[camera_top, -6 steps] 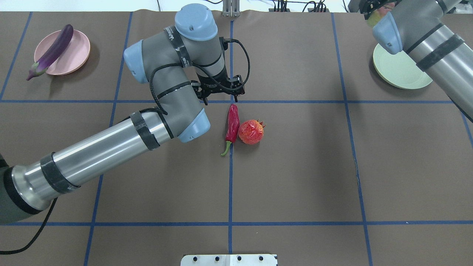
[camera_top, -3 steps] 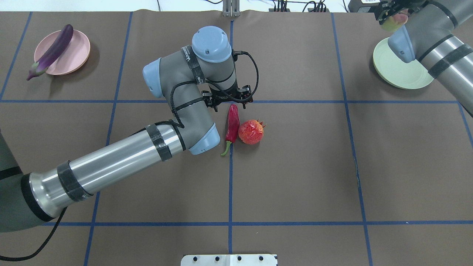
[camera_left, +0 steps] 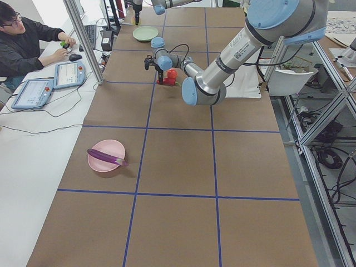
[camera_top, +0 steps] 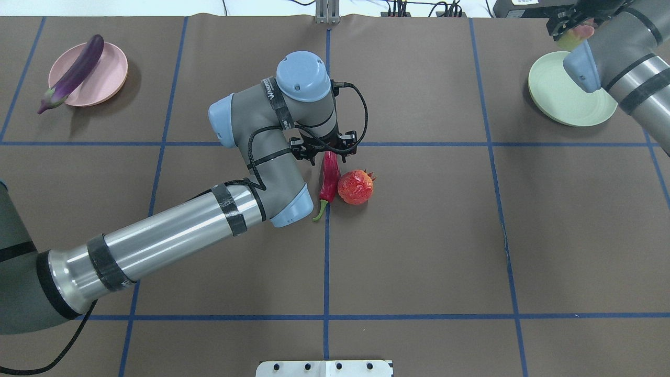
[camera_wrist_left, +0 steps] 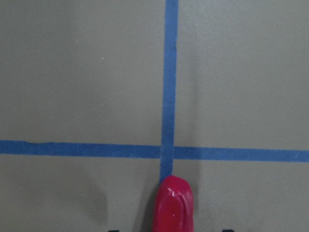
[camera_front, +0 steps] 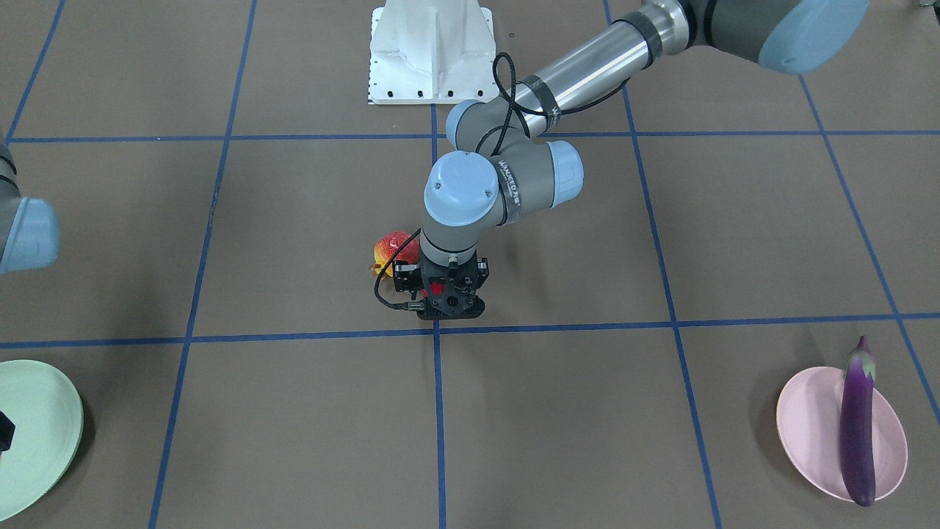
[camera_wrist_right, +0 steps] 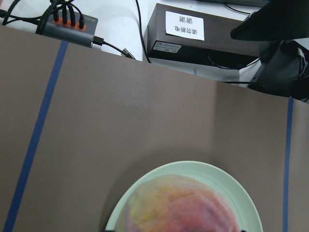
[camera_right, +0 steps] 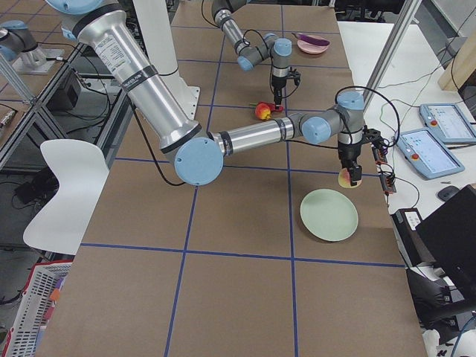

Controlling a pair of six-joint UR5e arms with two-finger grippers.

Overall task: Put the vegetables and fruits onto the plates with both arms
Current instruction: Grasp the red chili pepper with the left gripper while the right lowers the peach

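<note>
At the table's centre the left gripper (camera_top: 326, 153) is hovering low over the tip end of the red chili pepper (camera_top: 330, 178), gripping nothing, its jaws apparently spread to straddle the narrow body, though only dark slivers are showing at the wrist view's lower edge. The pomegranate (camera_top: 356, 187) is lying against the chili, crowding one side. The right gripper (camera_right: 347, 175) is clamping the peach (camera_wrist_right: 181, 205) above the mint plate (camera_top: 555, 99), ready for release; its wrist view is showing fruit over plate, which the arm is hiding only at its edge overhead. The eggplant (camera_top: 78, 68) is resting across the pink plate (camera_top: 107, 78).
</note>
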